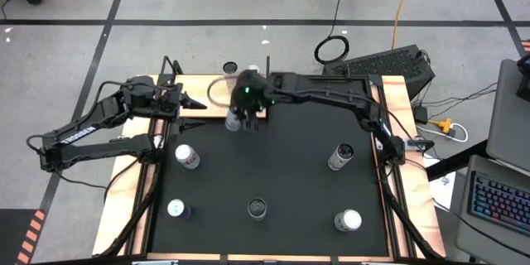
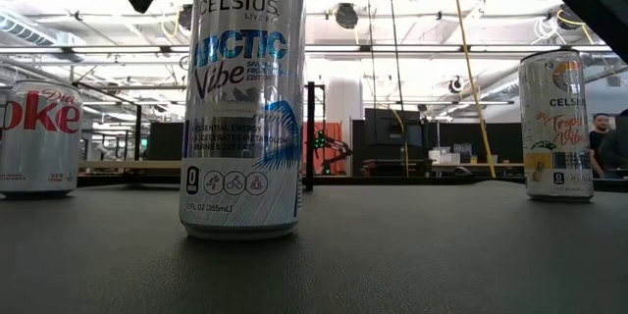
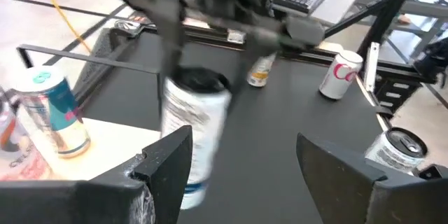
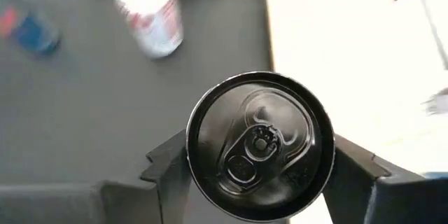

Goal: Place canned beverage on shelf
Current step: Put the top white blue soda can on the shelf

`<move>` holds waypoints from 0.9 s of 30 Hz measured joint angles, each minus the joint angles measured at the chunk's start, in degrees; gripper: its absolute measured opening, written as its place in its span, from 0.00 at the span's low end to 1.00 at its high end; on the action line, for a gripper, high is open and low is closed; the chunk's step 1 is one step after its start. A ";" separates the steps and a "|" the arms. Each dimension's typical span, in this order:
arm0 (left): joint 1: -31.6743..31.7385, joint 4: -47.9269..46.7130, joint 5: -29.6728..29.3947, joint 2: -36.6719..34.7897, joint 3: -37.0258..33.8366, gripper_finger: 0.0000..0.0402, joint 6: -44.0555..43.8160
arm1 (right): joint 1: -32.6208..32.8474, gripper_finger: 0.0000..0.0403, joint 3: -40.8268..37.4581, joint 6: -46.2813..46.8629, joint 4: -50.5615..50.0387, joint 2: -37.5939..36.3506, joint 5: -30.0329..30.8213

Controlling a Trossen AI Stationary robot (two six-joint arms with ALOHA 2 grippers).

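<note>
High view shows the right gripper (image 1: 240, 118) reaching across to the far edge of the black mat (image 1: 281, 174), where it holds a tall white-and-blue beverage can with a black lid (image 1: 234, 121). Right wrist view looks straight down on that can (image 4: 260, 145): its black top with the pull tab sits squarely between the two dark fingers (image 4: 168, 168), which are spread about a can's width and close against its sides. Beside the gripper lies the shelf, a flat light-wood rectangular board with thin black upright rods at its corners (image 1: 217, 95), and the can is held above the mat at the shelf's near edge. A second can, teal and silver (image 3: 52, 112), stands on the board, as the left wrist view shows.

Left gripper (image 1: 195, 102) waits just beside the shelf, on the far side of it from the right gripper, its fingers (image 3: 164, 161) spread wide and empty, pointing at the held can (image 3: 194, 129).

Low view is filled by a silver-and-blue Celsius can (image 2: 241, 98) upright on the mat, with a red-lettered Coke can (image 2: 39, 137) and a yellow-printed can (image 2: 556, 126) well apart to either side.
</note>
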 joint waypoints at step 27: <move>0.06 -0.79 -0.59 0.02 0.00 0.65 0.00 | -7.14 0.55 0.04 -6.52 28.36 3.43 -3.12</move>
